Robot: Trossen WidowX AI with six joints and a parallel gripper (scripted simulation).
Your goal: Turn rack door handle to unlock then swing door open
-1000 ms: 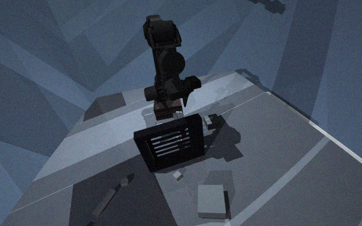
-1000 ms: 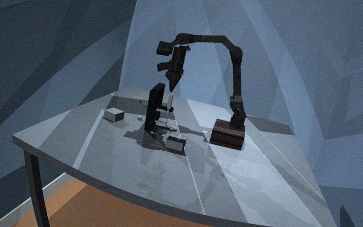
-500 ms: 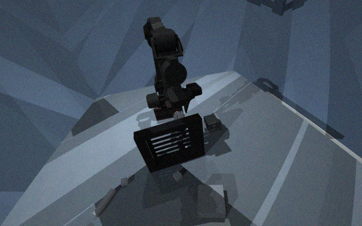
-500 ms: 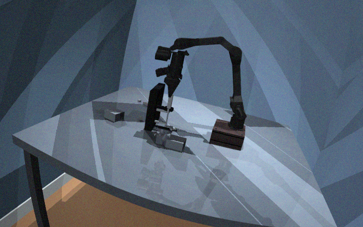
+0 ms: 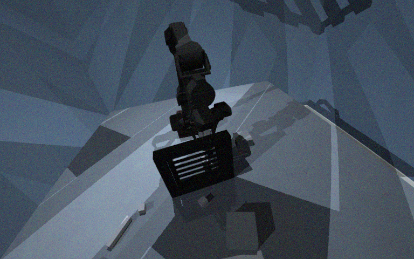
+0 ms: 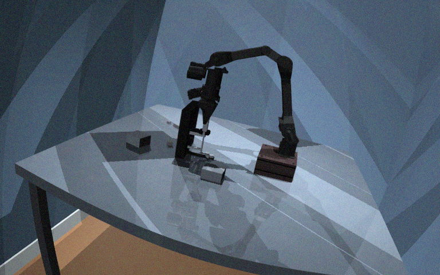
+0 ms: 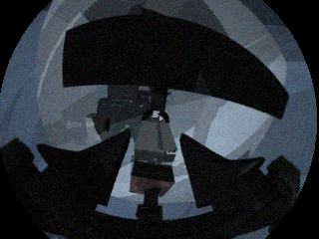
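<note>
The rack (image 5: 163,170) (image 6: 186,133) (image 7: 169,55) is a black frame standing upright on the table, with a slatted door (image 5: 195,176) that looks shut. The pale upright handle (image 6: 206,127) (image 7: 156,136) stands off the arm's side of the door on a thin rod; its turn angle is hard to tell. My gripper (image 5: 204,135) (image 6: 204,121) (image 7: 156,134) is open and points down from above. Its two dark fingers stand on either side of the handle's upper part, with gaps visible in the wrist view. The rack hides much of the handle in the top view.
A pale box (image 6: 212,175) (image 5: 242,144) stands beside the rack on the arm's side. A larger box (image 5: 241,230) (image 6: 139,144), a small cube (image 5: 202,200) (image 6: 169,144), a small block (image 5: 142,209) and a long bar (image 5: 119,232) lie behind it. The arm's reddish base (image 6: 275,163) stands opposite.
</note>
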